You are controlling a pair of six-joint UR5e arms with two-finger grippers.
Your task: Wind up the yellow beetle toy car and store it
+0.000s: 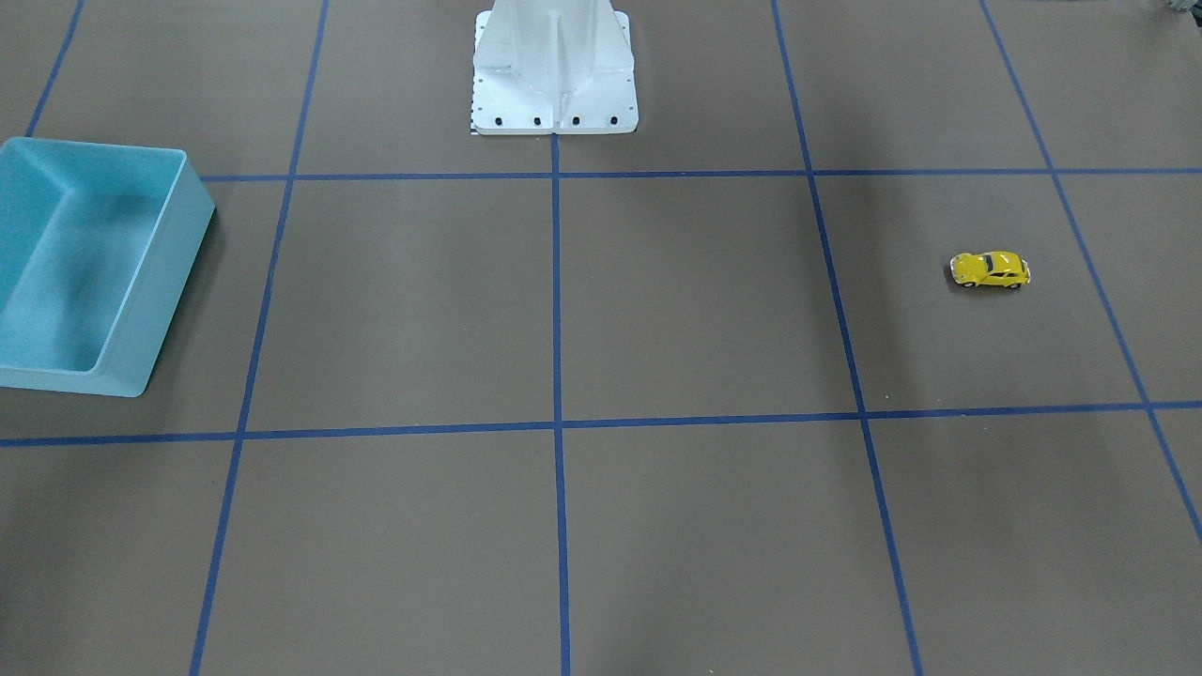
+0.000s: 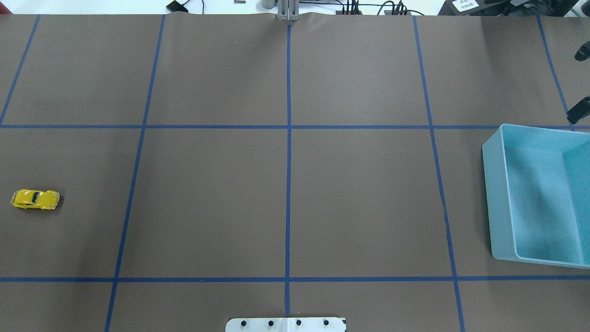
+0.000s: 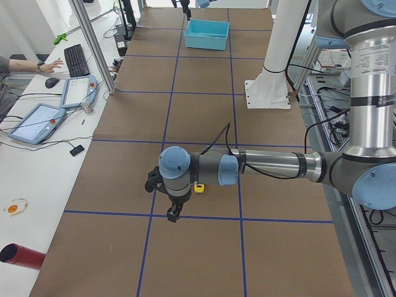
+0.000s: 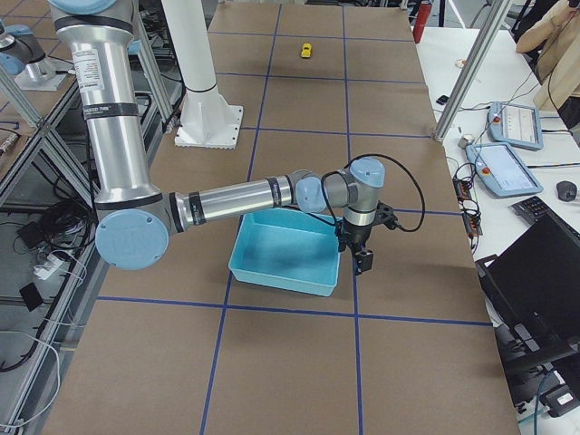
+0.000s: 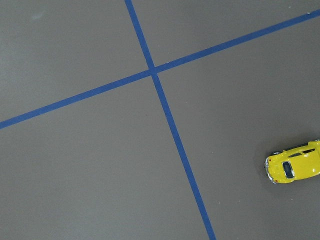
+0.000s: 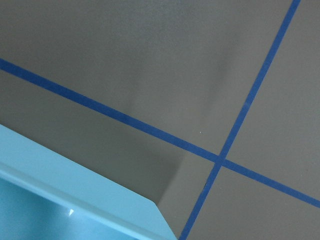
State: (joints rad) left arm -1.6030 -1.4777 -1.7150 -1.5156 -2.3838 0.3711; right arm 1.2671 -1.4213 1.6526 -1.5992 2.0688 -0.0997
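Observation:
The yellow beetle toy car stands on its wheels on the brown table, at the far left of the overhead view. It sits at the right edge of the left wrist view. In the exterior left view my left gripper points down above the table next to the car; I cannot tell whether it is open. A light blue bin stands empty on the other side. My right gripper hangs by the bin's operator-side wall; it is open.
The white robot base stands at the table's middle edge. Blue tape lines divide the mat. Metal posts, tablets, a keyboard and a person's hand lie along the operators' side. Dark cut-off shapes show at the overhead view's right edge.

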